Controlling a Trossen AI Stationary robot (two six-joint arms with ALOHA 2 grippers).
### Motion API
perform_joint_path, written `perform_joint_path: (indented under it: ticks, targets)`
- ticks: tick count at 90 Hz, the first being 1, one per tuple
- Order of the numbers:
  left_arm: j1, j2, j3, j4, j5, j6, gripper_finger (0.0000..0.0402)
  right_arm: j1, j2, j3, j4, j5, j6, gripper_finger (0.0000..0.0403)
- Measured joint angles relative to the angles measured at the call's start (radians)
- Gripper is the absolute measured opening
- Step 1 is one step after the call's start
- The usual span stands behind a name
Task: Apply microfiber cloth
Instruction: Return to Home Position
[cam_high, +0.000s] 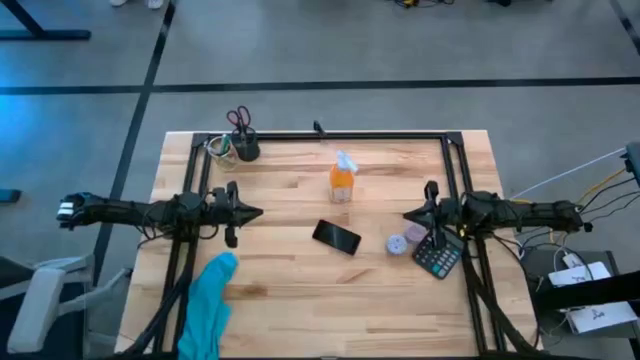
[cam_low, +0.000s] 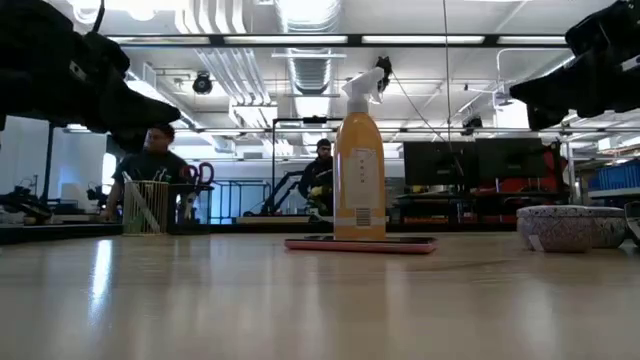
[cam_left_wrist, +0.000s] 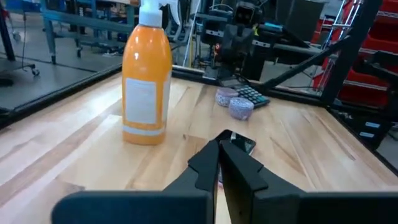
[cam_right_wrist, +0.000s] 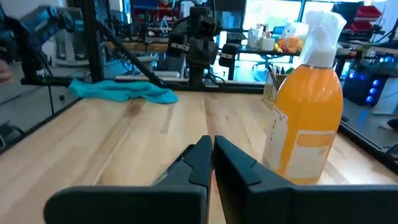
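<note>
No legible text; spray bottle (cam_left_wrist: 147, 74) label unreadable.

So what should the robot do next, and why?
Probably reach for the microfiber cloth with the left gripper and pick it up. The cloth lies loose at the near left corner of the table, the phone lies bare mid-table, and the left end effector and right end effector hang shut and empty at either side, so the cloth is still to be picked up and applied.

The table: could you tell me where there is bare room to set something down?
Widest: the near strip of the table between the microfiber cloth and the calculator, in front of the phone. Also between the left gripper and the spray bottle. Crowded beside the right gripper: phone, two small pots, calculator.
</note>
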Motion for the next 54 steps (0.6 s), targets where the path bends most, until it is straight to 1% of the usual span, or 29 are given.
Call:
perform_joint_path:
  ticks: [54]
  targets:
    - [0.0, 0.042, 0.0, 0.004, -0.001, 0.003, 0.0, 0.0, 0.005, -0.001, -0.001, 0.005, 0.0, 0.0]
